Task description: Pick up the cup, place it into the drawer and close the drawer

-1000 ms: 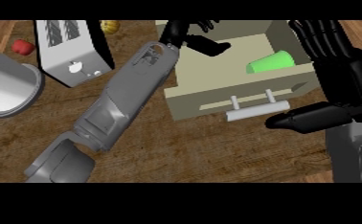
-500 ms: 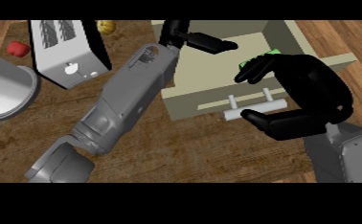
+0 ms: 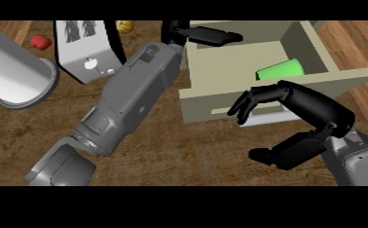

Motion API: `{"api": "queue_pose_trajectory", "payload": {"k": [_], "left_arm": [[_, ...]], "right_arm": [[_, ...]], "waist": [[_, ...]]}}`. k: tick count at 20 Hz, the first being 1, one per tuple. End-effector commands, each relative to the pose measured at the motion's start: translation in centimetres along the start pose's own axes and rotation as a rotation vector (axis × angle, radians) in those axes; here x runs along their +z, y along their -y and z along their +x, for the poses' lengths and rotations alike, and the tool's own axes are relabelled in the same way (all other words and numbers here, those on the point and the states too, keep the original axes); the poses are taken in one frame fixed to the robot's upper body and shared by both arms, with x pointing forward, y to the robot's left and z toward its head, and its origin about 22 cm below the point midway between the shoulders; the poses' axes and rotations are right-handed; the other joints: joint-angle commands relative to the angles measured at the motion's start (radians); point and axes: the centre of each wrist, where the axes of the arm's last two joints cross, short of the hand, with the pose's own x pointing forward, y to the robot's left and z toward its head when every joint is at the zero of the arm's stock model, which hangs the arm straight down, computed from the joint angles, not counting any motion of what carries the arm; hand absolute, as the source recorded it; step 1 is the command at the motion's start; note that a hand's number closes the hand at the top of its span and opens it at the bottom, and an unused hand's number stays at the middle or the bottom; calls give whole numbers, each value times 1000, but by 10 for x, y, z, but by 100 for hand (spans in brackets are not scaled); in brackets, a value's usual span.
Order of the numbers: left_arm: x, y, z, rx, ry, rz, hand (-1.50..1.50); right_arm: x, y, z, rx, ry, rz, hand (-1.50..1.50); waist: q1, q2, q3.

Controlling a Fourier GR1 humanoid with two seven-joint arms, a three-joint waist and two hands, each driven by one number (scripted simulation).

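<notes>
A green cup (image 3: 282,69) lies on its side inside the open beige drawer (image 3: 223,73), toward its right wall. My right hand (image 3: 309,106) hangs in front of the drawer's front panel, over its pale handle (image 3: 224,111), fingers curled downward and holding nothing. My left hand (image 3: 203,34) is at the drawer's far left corner, its fingers stretched out straight over the back rim, with the grey forearm running down to the lower left.
A white toaster (image 3: 86,47) stands left of the drawer. A white cylinder on a round grey base is at the far left. A red fruit (image 3: 41,41) and a yellow item (image 3: 125,26) lie at the back.
My right hand has dropped from over the cup to the drawer's front panel. The cup now shows uncovered inside the drawer. The left arm has hardly moved.
</notes>
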Motion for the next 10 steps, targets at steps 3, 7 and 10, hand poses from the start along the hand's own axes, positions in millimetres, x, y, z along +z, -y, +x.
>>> {"api": "queue_pose_trajectory", "payload": {"k": [3, 7, 10], "left_arm": [[7, -7, -11, 31, 8, 41, -150], [8, -26, -14, 99, 17, 44, -150], [11, -34, -15, 103, 19, 39, -150]], "right_arm": [[7, -26, -22, 230, -190, -17, -150], [-5, -39, -64, 261, -301, -58, -150], [-8, -62, -106, 255, -359, 9, -150]], "waist": [[68, -11, 1], [126, -14, 1], [144, -15, 1]]}}
